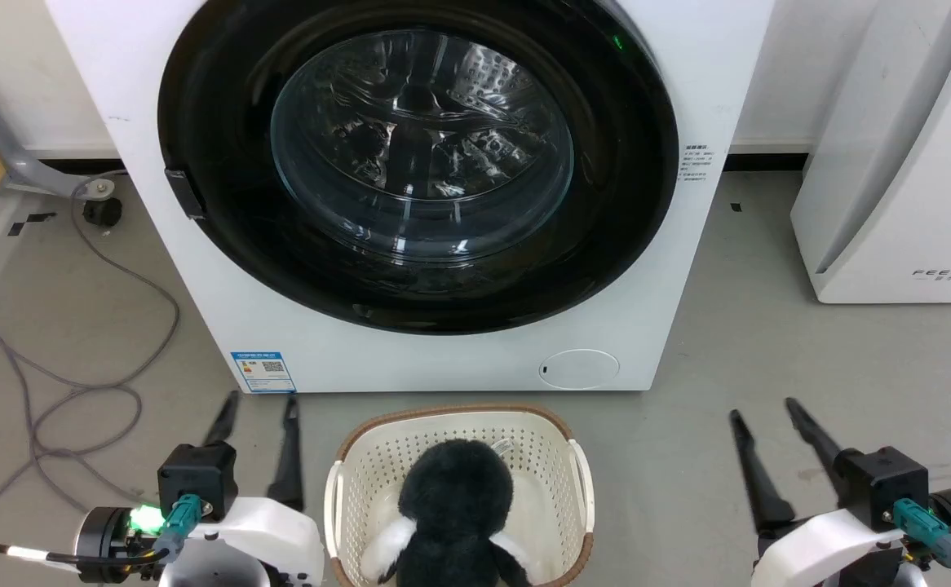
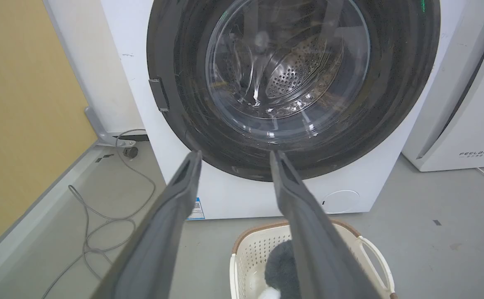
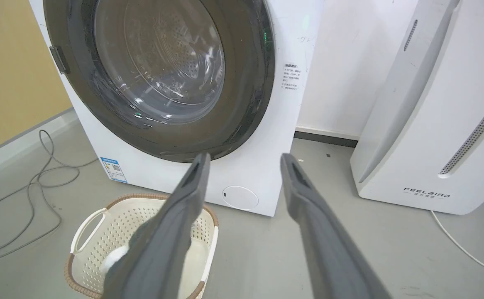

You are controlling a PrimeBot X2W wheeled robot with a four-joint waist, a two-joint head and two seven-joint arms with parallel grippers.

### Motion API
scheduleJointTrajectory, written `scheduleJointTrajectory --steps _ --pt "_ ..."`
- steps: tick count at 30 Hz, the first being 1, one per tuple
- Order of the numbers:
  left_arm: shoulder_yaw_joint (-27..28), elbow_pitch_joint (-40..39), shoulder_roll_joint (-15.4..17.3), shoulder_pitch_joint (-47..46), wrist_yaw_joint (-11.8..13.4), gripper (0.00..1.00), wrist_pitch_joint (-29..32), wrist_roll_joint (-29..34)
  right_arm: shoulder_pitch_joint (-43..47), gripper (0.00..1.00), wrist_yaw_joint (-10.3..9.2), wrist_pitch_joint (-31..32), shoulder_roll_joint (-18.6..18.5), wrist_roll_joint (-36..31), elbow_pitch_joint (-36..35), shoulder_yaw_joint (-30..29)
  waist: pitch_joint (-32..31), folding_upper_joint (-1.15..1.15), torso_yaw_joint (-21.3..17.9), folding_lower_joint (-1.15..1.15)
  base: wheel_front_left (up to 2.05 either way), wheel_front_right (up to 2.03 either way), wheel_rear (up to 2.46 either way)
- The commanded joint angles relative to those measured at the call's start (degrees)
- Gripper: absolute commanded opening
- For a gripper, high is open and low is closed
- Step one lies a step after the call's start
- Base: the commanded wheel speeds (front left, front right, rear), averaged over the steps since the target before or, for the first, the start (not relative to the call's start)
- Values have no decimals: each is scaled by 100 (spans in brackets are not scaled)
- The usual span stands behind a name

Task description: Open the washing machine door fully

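Left hand and right hand both released, empty, parked low flanking the laundry basket, likely start pose. Washing machine door shut, ahead above both hands; rim tab nearer left hand.

**Surroundings: Floor Area Findings**

A cream perforated laundry basket with a brown woven rim stands on the grey floor, near centre. A black-and-white plush toy lies inside it. A white FEELBIRD appliance stands at far right, with a white cord trailing on the floor beside it. A grey cable lies in loose loops on the left. A yellow panel bounds the far left side.
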Motion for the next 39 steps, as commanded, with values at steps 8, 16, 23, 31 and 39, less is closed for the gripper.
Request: scheduleJointTrajectory --steps 8,16,23,31,39 --pt "-55 5 0 -6 75 100 -97 -51 9 100 0 -97 1 228 -42 -65 11 0 1 0 0 0 0" --pt "-103 -1 0 -8 142 100 -193 -93 9 100 1 -192 2 543 -120 -123 18 0 6 0 0 0 0" --pt "-142 -3 0 -12 203 100 -277 -130 10 38 1 -276 2 792 -193 -149 24 0 19 0 0 0 0" --pt "-181 -1 0 -13 266 100 -373 -167 3 0 1 -371 3 1466 -207 -167 38 0 35 0 0 0 0" --pt "-211 -8 0 -37 320 100 -469 -197 -93 0 1 -466 4 3050 -24 -283 86 0 63 0 0 0 0"
